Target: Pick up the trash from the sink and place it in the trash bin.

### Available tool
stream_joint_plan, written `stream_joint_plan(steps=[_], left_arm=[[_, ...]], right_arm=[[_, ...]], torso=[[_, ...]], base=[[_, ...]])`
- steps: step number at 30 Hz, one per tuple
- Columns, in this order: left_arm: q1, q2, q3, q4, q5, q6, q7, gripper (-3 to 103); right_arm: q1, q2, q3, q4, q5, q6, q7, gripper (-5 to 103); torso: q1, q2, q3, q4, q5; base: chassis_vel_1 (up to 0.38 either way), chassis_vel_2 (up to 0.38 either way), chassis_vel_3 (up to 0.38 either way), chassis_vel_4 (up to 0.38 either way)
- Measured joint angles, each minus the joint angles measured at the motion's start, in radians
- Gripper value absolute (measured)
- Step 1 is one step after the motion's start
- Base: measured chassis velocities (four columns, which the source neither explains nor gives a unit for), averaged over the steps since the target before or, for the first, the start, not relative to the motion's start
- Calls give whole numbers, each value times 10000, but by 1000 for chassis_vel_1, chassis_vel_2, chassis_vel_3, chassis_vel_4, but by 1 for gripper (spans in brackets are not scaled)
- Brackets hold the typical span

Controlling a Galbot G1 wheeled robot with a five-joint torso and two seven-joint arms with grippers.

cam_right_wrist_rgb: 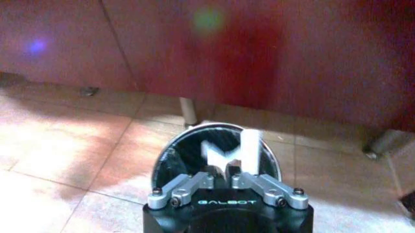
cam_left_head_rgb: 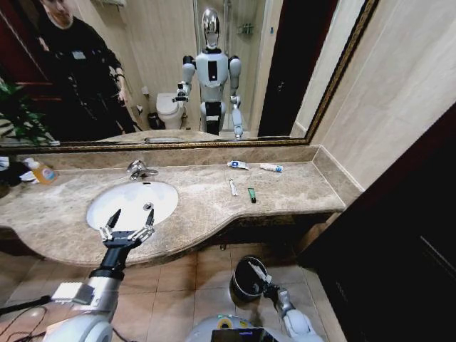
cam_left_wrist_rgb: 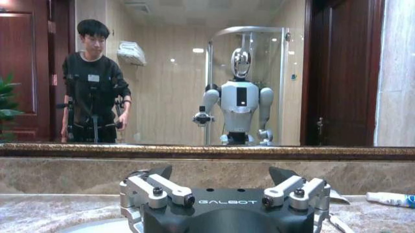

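Down on the tiled floor below the tabletop (cam_left_head_rgb: 214,206): trash bin (cam_left_head_rgb: 242,283), small, round and black, close in front of the dark red cabinet. Right pincer (cam_right_wrist_rgb: 228,171) directly over its mouth, jaws nearly shut on a white piece of trash, a stick-like bit (cam_right_wrist_rgb: 250,145) standing roughly upright, long axis pointing away from the wrist and down toward the bin. Held there, by the look of it, so that a release drops the piece straight inside. A second pale scrap (cam_right_wrist_rgb: 214,149) visible just beside it; whether gripped or already lying in the bin, cannot tell.

Up at the sink (cam_left_head_rgb: 167,192): left pincer (cam_left_head_rgb: 128,224) spread wide over the front rim of the white basin, holding nothing, poised as if waiting for a turn.

Rest of the trash not in the basin but out on the marble, well to the right of the faucet (cam_left_head_rgb: 139,169). Two white-and-blue tubes (cam_left_head_rgb: 238,164) (cam_left_head_rgb: 271,168) near the back ledge, lying lengthwise along the wall. Thin white stick (cam_left_head_rgb: 232,187) and green-black tube (cam_left_head_rgb: 251,194) nearer the front, side by side but apart, both pointing roughly front to back. Orange-labelled bottle (cam_left_head_rgb: 41,172) at far left.
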State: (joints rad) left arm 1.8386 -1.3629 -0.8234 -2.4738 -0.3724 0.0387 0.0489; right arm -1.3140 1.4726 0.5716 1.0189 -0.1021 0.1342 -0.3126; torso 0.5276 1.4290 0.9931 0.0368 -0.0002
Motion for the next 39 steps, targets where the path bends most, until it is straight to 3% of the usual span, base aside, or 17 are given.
stream_joint_plan(steps=[1,3,6,8,9,11,13,15,19,21,22,24,26,33,36,39], left_arm=[[0,0,0,-1,0,0,0,100],[0,0,0,0,0,0,0,100],[0,0,0,0,0,0,0,100],[0,0,-1,0,0,0,0,100],[0,0,0,-1,0,0,0,100],[0,0,0,0,0,0,0,100],[0,0,0,0,0,0,0,100],[0,0,0,0,0,0,0,100],[0,0,0,0,0,0,0,100],[0,0,0,0,0,0,-1,100],[-1,0,0,0,0,0,0,100],[0,0,0,0,0,0,0,100],[0,0,-1,0,0,0,0,100],[0,0,0,0,0,0,0,100],[0,0,-1,0,0,0,0,100],[0,0,0,0,0,0,0,100]], right_arm=[[-25,23,1,14,-128,92,-24,17],[-45,37,0,32,-217,164,-35,17],[-115,100,-36,198,-346,272,-10,33],[-120,113,-44,229,-347,272,10,33],[-121,127,-51,285,-349,272,43,44],[-121,128,-52,310,-349,270,51,44],[-133,128,-61,378,-349,248,68,61],[-138,126,-61,387,-349,244,68,61],[-177,122,-62,430,-347,226,69,82],[-188,124,-61,447,-344,220,69,82],[-203,132,-60,491,-334,204,74,93],[-214,135,-59,526,-328,192,76,93],[-254,136,-52,612,-327,174,84,99],[-714,-43,-26,1744,87,-106,111,100],[-1450,-453,-72,3677,1261,-536,183,100],[-1920,-665,-27,4883,1847,-479,240,100]], torso=[[0,0,0,0,1],[0,0,0,0,2],[-1,0,0,0,1],[-1,0,0,0,2],[0,0,0,0,1],[-1,0,0,0,0],[0,0,0,0,1],[0,0,0,0,1],[0,0,0,0,1],[0,1,0,0,1],[0,1,0,0,1],[0,0,0,0,1],[0,1,0,0,1],[0,1,0,0,3],[0,1,0,0,2],[0,1,0,0,3]], base=[[0,0,0,0],[0,0,0,0],[0,0,0,0],[0,0,0,0],[0,0,0,0],[0,0,0,0],[0,0,0,0],[0,0,0,0],[0,0,0,0],[0,0,0,0],[0,0,0,0],[0,0,0,0],[0,0,0,0],[0,0,0,0],[0,0,0,0],[0,0,0,0]])
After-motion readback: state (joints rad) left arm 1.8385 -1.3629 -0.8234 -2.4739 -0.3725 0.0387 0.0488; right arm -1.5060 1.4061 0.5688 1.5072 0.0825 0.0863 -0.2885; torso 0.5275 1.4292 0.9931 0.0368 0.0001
